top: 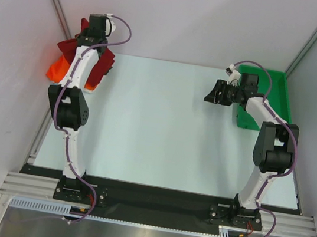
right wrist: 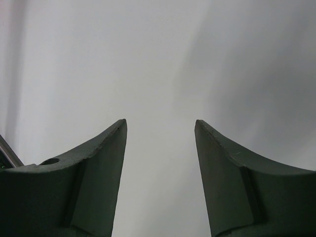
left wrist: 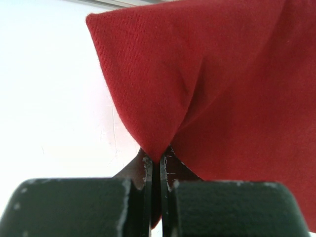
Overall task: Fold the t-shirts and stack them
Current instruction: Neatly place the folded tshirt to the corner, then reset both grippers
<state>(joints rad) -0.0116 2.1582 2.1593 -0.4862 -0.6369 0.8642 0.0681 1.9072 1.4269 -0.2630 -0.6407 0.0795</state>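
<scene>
Your left gripper point(left wrist: 159, 160) is clenched on the dark red shirt point(left wrist: 222, 89). In the left wrist view its two fingers stand almost together, and a fold of the cloth gathers to a point pinched between their tips. From there the rest of the shirt spreads up and to the right across most of that view. From above, your left arm reaches to the far left corner of the table point(top: 163, 125), where the dark red shirt lies bunched beneath the wrist. The orange shirt point(top: 58, 71) touches it on the left, right at the table's edge; the arm hides part of both, so you cannot tell which lies on top. Your right gripper point(right wrist: 160, 128) is released, its fingers spread wide with nothing between them and only pale, blank surface beyond. It hangs above the far right part of the table, pointing left, just beside the green tray point(top: 278, 83), which sits at the right edge, well apart from the shirts.
</scene>
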